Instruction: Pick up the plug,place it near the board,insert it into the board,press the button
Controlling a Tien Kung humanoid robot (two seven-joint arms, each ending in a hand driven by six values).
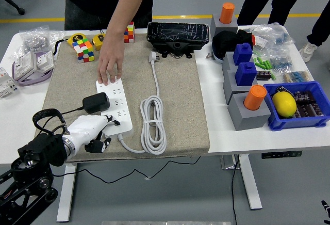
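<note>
Black plug (96, 102) in the board (114, 106), just beyond the left hand (93, 129); fingers loose, empty.

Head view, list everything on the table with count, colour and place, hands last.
Power strip: 1, white, mat's left
Adapter: 1, black, plugged into strip
Coiled cable: 1, white, mat centre
Mat: 1, beige, tabletop
Puzzle cubes: 2, multicoloured, far left
Black case: 1, far centre
Grey blocks: 4, blue or orange tops, right
Lemon: 1, yellow, in blue bin
Person's hand: 1, on strip's far end
Left robot hand: 1, white, at strip's near end
</note>
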